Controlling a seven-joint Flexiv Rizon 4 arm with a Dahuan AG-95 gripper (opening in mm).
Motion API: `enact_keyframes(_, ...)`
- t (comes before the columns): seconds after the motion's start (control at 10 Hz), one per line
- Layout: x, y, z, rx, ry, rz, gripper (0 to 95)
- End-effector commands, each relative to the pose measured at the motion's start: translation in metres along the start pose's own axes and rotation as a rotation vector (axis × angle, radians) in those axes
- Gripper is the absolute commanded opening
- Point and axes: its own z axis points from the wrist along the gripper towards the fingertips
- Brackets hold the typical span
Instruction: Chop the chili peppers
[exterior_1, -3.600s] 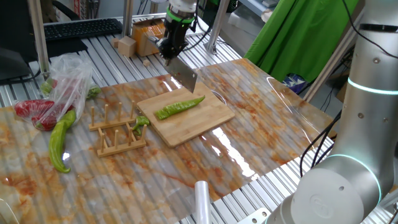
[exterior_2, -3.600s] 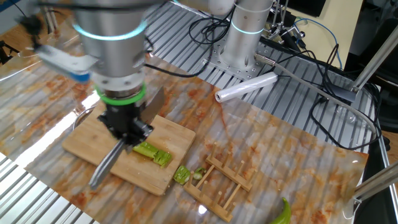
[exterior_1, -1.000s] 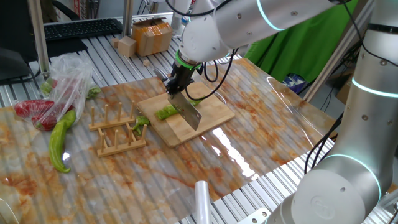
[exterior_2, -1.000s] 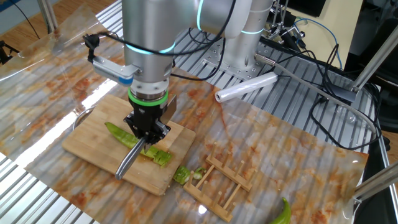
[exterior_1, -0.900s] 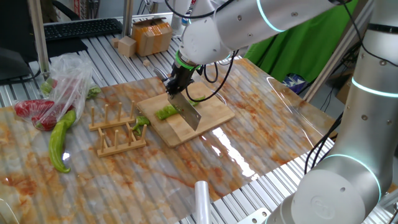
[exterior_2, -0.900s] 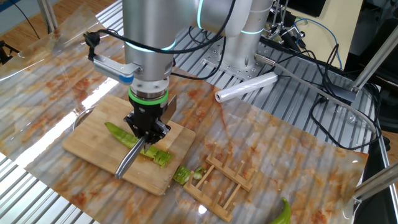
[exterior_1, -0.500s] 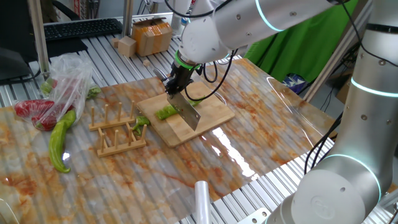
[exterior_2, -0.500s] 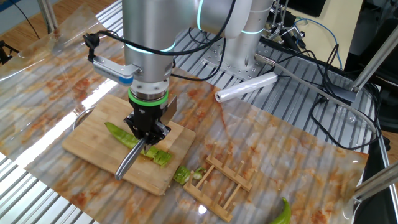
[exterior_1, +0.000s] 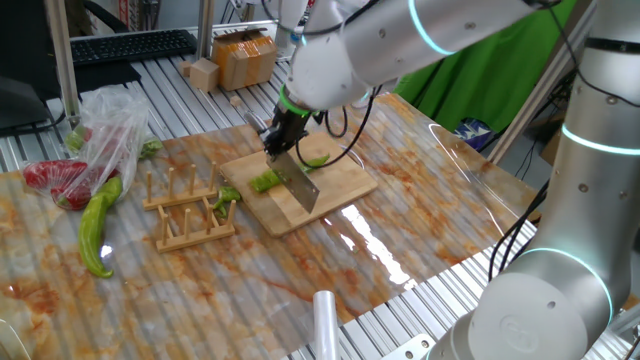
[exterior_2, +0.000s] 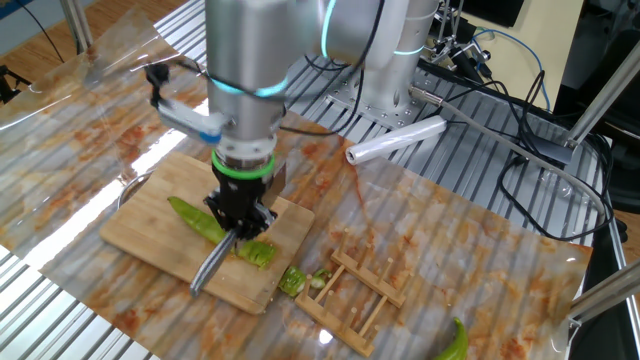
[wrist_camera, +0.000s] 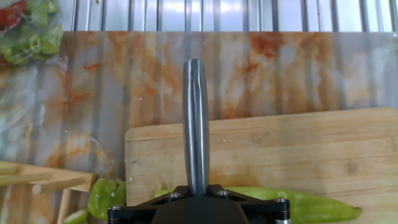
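My gripper (exterior_1: 279, 137) is shut on the handle of a steel cleaver (exterior_1: 298, 186). The blade stands across a green chili pepper (exterior_1: 266, 181) on the wooden cutting board (exterior_1: 341, 186), and the blade edge is down at the board. In the other fixed view the gripper (exterior_2: 240, 214) is over the chili (exterior_2: 194, 218), with a cut chunk (exterior_2: 258, 253) just beyond the cleaver (exterior_2: 214, 263). The hand view looks along the cleaver's handle; the chili (wrist_camera: 300, 206) lies crosswise beneath it. Two small green pieces (exterior_2: 294, 280) lie off the board beside the rack.
A wooden rack (exterior_1: 190, 211) stands left of the board. Further left lie a thick pale-green pepper (exterior_1: 97, 226) and a clear bag (exterior_1: 82, 150) of red peppers. A roll of plastic film (exterior_1: 325, 320) lies near the front edge. Cardboard boxes (exterior_1: 241, 60) stand at the back.
Since the oldest frames the cleaver has come from the board's far edge down across the chili. Over the last second the hand has shifted slightly along the chili with the blade still down.
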Motion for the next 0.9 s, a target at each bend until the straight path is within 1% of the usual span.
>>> enact_keyframes(0.1, 0.002, 0.001, 0.02, 0.0, -0.011, 0.011, 0.0)
enact_keyframes(0.2, 0.001, 0.0, 0.014, 0.001, 0.002, 0.015, 0.0)
enact_keyframes(0.3, 0.001, 0.0, 0.01, 0.0, -0.002, 0.016, 0.0)
enact_keyframes(0.5, 0.001, 0.0, 0.01, -0.001, -0.001, 0.017, 0.0)
enact_keyframes(0.6, 0.002, 0.0, 0.01, -0.01, -0.001, 0.026, 0.0)
enact_keyframes(0.8, 0.003, 0.0, 0.008, -0.004, -0.003, 0.025, 0.0)
enact_keyframes(0.9, 0.003, 0.0, 0.008, -0.008, -0.015, 0.032, 0.0)
